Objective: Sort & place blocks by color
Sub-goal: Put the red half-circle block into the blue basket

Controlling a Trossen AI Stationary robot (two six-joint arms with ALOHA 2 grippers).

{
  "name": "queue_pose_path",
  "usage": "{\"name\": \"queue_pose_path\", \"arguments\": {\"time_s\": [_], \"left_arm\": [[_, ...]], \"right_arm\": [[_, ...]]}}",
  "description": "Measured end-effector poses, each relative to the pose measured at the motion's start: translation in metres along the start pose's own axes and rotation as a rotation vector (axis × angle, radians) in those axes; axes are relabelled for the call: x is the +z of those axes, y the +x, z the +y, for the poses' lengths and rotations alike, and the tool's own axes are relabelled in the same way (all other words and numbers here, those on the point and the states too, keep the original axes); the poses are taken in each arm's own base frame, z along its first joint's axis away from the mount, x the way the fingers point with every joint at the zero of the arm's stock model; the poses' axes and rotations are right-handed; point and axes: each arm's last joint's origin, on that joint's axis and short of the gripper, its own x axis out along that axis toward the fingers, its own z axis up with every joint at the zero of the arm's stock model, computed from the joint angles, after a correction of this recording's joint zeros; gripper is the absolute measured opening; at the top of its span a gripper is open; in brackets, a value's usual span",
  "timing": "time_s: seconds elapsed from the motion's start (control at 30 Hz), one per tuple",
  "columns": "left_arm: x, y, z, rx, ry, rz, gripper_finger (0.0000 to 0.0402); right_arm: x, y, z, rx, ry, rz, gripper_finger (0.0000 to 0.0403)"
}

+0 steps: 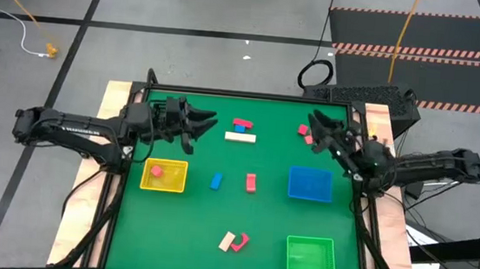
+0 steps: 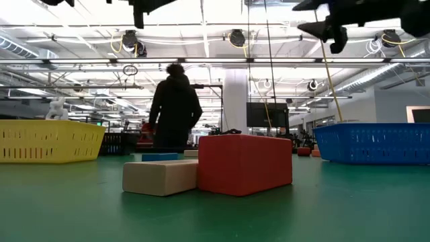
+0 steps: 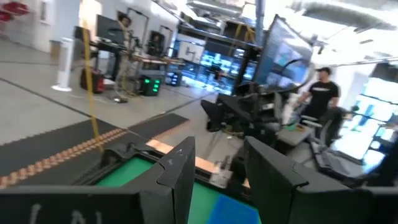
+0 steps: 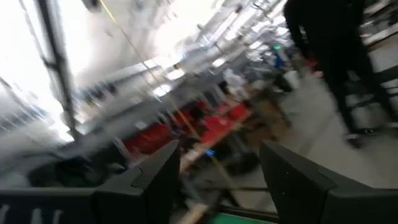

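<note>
Both pincers apart, empty, raised: left [image 1: 209, 121] beside yellow tray [image 1: 164, 185], right [image 1: 314, 122] near pink blocks [image 1: 304, 134]; descend straight, centre jaws.

Grey tiled floor [image 1: 190, 8], hazard-striped black mats [image 1: 422, 46], bright ceiling lights [image 2: 235, 37].

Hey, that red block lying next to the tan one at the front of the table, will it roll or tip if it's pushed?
The red block looks flat-faced and low, so it would probably slide, not roll or tip. It looks rigid.
</note>
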Motion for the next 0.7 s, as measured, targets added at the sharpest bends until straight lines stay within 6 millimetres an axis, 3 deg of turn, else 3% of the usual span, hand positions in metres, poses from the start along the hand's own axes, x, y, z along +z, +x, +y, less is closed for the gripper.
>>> {"name": "queue_pose_path", "arguments": {"time_s": [0.17, 0.33, 0.47, 0.7], "left_arm": [[0.005, 0.002, 0.012, 0.051, 0.039, -0.034, 0.0136], [0.008, 0.002, 0.021, 0.09, 0.006, -0.048, 0.0136], [0.008, 0.003, 0.024, 0.102, -0.011, -0.052, 0.0136], [0.01, 0.003, 0.029, 0.121, -0.018, -0.058, 0.0136]], "right_arm": [[0.006, 0.02, 0.0, -0.147, -0.204, 0.185, 0.0212], [0.011, 0.028, -0.012, -0.25, -0.274, 0.328, 0.0212], [0.009, 0.033, -0.027, -0.269, -0.208, 0.42, 0.0212], [-0.014, 0.044, -0.067, -0.515, 0.139, 0.622, 0.0212]]}}
